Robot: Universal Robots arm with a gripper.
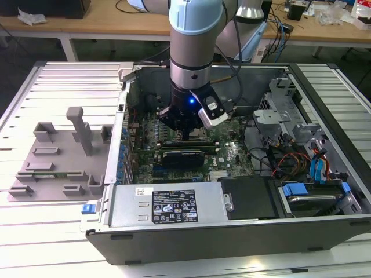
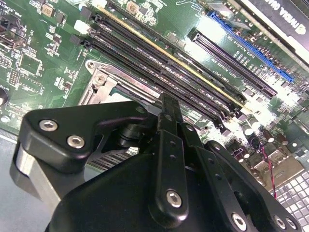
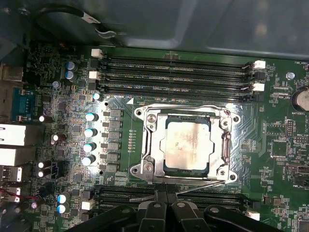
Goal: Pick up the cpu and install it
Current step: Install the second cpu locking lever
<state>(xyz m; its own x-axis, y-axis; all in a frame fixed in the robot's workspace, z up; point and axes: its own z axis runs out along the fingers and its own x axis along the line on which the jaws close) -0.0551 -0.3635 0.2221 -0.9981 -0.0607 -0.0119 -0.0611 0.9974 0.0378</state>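
Silver-and-pale-blue arm (image 1: 194, 35), black screw-studded claw (image 1: 188, 128), glowing blue light.

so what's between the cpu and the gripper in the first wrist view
In the first wrist view, the metal socket frame edge and a row of black memory slots lie between the cpu and the gripper.

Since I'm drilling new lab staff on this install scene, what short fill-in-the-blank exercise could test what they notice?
1. The cpu lies inside the metal ____ frame on the motherboard.
2. The circuit board around it is ____ in colour.
3. The gripper hangs inside the open computer ____.
4. On the exterior view's left, a ____ fixture tray rests on the table.

Missing words: socket; green; case; grey
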